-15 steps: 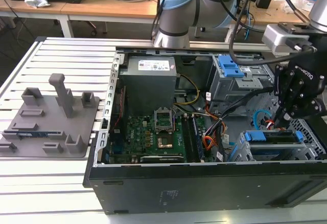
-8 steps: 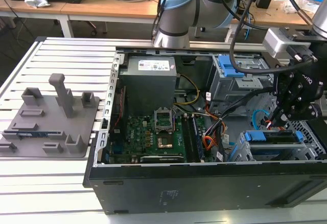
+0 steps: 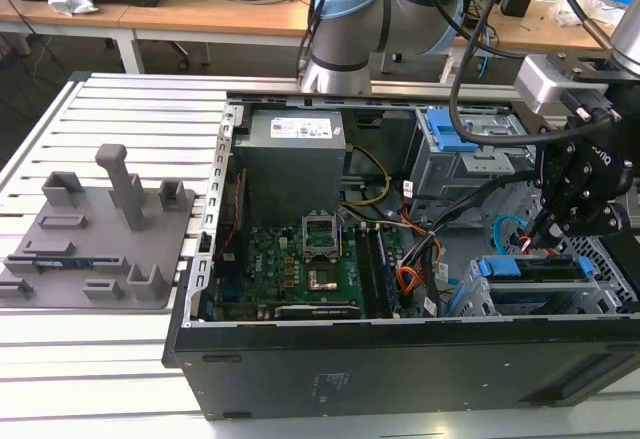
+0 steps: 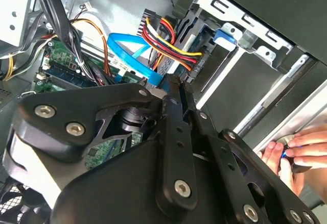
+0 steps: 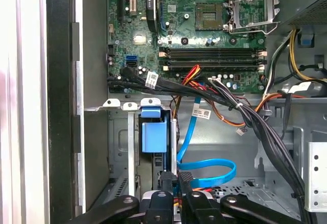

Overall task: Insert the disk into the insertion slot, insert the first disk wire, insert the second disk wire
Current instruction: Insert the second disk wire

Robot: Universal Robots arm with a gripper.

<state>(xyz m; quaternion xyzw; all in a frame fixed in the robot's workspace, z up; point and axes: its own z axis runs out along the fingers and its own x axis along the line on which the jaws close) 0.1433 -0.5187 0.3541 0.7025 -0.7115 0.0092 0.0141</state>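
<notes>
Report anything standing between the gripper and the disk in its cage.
The gripper sits right at the red, yellow and black wire bundle and the looped blue flat cable; both crowd the space in front of the disk.

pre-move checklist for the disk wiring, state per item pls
1. disk seated in insertion slot: ok, the blue carrier sits inside the cage.
2. gripper positioned at the disk's connector end: ok.
3. blue data cable plugged in: cannot tell, its end is hidden behind the gripper.
4. red-yellow power wires seated: cannot tell.
5. Workspace free of people: not ok, a person's hands are out past the case edge.
</notes>
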